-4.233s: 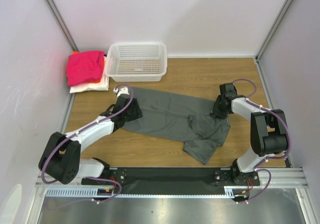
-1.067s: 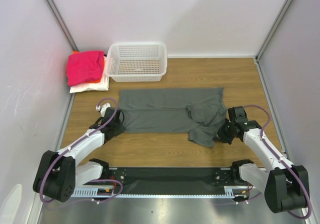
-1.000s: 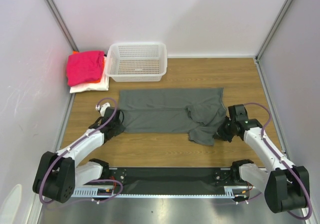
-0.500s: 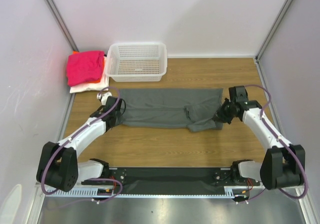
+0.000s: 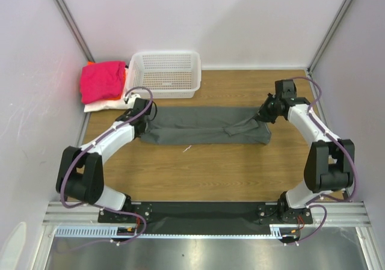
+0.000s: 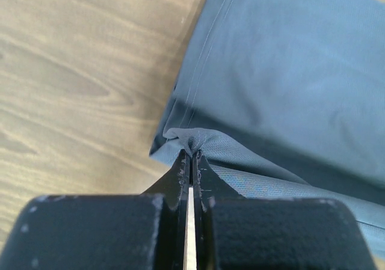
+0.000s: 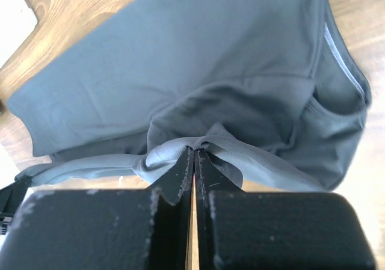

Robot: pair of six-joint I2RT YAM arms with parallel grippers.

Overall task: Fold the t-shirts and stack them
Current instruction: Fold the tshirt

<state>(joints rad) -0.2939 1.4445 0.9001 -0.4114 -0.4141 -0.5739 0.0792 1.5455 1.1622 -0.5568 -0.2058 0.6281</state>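
The grey shirt (image 5: 192,131) lies as a long band across the worktop (image 5: 210,180), just in front of the basket (image 5: 163,93); its two ends are lifted a little, each caught by an arm. The left end effector (image 5: 143,115) is pressed together on a small pucker of cloth at the hem end, and in its wrist view the fingers (image 6: 174,180) meet with fabric bunched between them; the right end effector (image 5: 265,113) pinches a fold at the collar end in the same way, its fingers (image 7: 175,178) closed on a ridge of cloth with a loose sleeve hanging under it.

This looks to me like a lengthwise fold under way. To do it well I'd carry both ends over level and at one pace, so the band stays taut and square; the sleeve on the right wants tucking inside rather than trailing out; lay the held edge along the far edge, then let go of both ends together. The pink shirt (image 5: 102,80) sits folded on a white one (image 5: 109,105) left of the basket, well apart, where this one should go afterwards.
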